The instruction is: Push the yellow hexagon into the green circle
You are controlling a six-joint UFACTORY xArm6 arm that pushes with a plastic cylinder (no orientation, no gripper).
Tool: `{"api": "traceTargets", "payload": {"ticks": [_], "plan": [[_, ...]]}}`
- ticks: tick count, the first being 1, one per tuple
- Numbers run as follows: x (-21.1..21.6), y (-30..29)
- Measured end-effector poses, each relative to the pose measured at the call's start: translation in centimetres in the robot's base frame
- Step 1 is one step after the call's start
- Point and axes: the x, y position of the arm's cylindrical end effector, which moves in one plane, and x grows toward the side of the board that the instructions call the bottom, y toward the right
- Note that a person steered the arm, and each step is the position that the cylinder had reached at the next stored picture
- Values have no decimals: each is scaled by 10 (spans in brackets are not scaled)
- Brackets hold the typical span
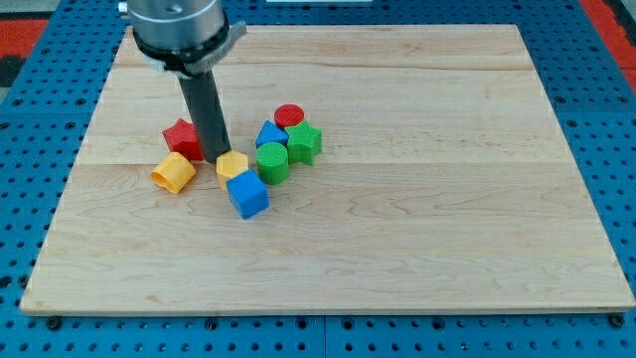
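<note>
The yellow hexagon [233,164] lies left of centre on the wooden board. The green circle [272,162] stands just to its right, close to it or touching it. My tip [218,156] rests at the hexagon's upper left edge, touching it or nearly so. The rod rises from there toward the view's top, and its mount fills the top left.
A red block [182,138] sits left of the rod. A yellow block [173,172] lies at lower left. A blue cube [247,193] is just below the hexagon. A blue block [269,134], a red circle [289,115] and a green block [304,141] cluster above the green circle.
</note>
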Motion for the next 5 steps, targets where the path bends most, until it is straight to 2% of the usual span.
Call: {"api": "traceTargets", "payload": {"ticks": [1,2,3,5], "plan": [[11,-4],[44,-36],[70,-11],[30,19]]}}
